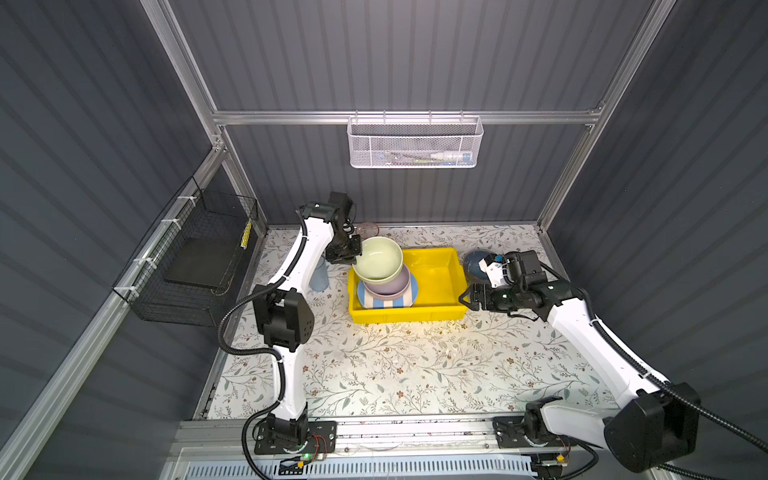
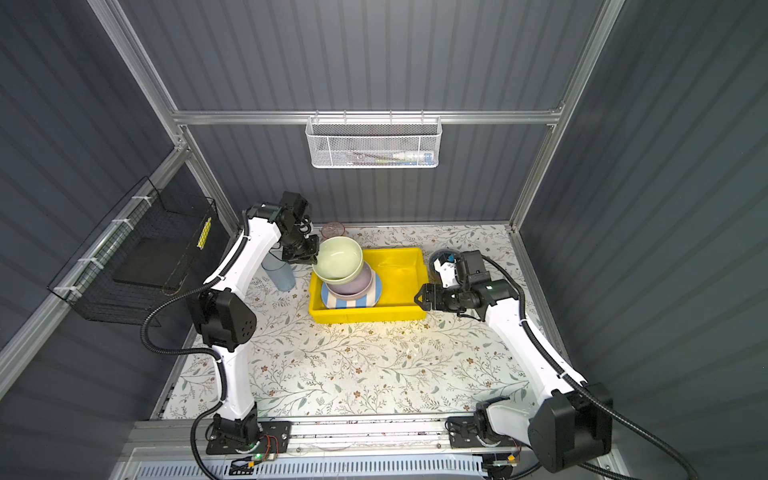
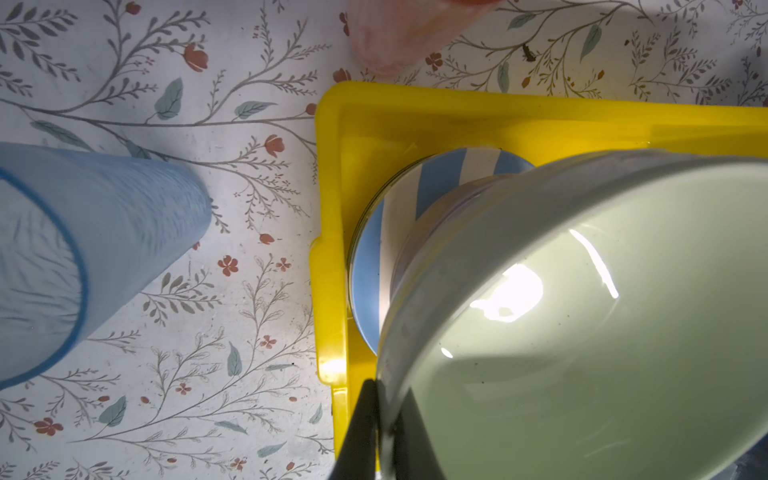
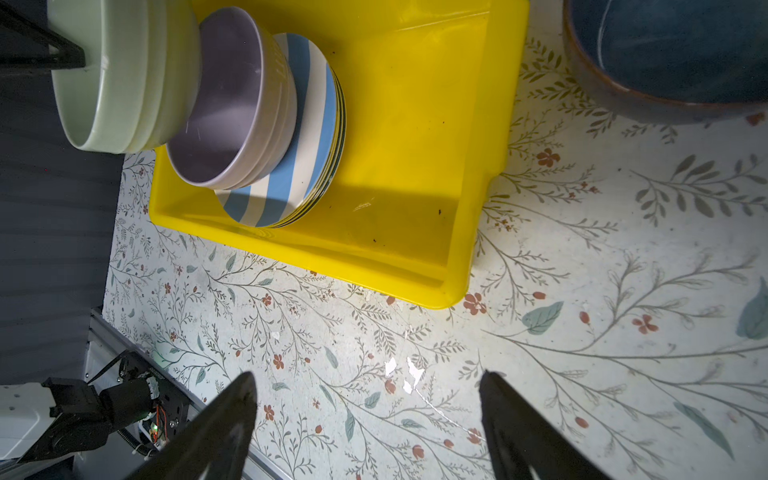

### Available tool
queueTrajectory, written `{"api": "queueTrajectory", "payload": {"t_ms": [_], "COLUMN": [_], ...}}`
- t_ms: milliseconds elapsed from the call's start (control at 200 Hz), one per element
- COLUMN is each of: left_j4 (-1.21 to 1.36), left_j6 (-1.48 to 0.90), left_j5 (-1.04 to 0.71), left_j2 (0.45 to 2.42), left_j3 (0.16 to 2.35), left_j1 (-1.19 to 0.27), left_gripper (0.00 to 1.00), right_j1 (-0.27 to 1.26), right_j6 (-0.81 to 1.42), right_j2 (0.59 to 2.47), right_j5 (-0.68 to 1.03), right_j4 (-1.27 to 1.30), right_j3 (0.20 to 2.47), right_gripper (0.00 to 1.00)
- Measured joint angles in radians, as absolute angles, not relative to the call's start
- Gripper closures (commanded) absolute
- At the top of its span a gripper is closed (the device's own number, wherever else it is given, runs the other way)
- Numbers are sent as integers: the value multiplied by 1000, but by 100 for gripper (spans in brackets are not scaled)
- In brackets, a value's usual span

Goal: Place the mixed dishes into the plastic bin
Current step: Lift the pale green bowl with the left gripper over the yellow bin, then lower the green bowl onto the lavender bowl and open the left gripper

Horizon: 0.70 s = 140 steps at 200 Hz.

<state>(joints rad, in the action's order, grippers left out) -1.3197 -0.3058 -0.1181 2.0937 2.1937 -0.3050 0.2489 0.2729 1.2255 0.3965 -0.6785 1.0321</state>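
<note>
Left gripper (image 1: 356, 258) clamps the pale green bowl (image 1: 380, 261) by its rim; right gripper (image 1: 465, 300) gapes, empty. The right arm (image 1: 517, 272) half hides the blue bowl (image 1: 472, 265).

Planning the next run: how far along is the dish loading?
Done: the striped plate and the lilac bowl on it sit in the yellow bin. In hand: the left pincer grips the pale green bowl by its rim, tilted over the lilac bowl. The right pincer is open and empty. Left: the blue bowl, blue tumbler and pink tumbler sit outside the bin.
</note>
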Motion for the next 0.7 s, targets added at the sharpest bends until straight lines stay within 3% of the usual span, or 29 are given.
{"api": "queueTrajectory", "payload": {"t_ms": [700], "left_j4": [-1392], "left_j6": [-306], "left_j5": [-50], "left_j2": [2189], "left_j3": [2279], "left_j1": [-399], "left_gripper": [100], "right_j1": [249], "right_j6": [280], "right_j2": [1191], "right_j5": [395], "right_j4": [-674], "right_j3": [1007], "right_gripper": [13]}}
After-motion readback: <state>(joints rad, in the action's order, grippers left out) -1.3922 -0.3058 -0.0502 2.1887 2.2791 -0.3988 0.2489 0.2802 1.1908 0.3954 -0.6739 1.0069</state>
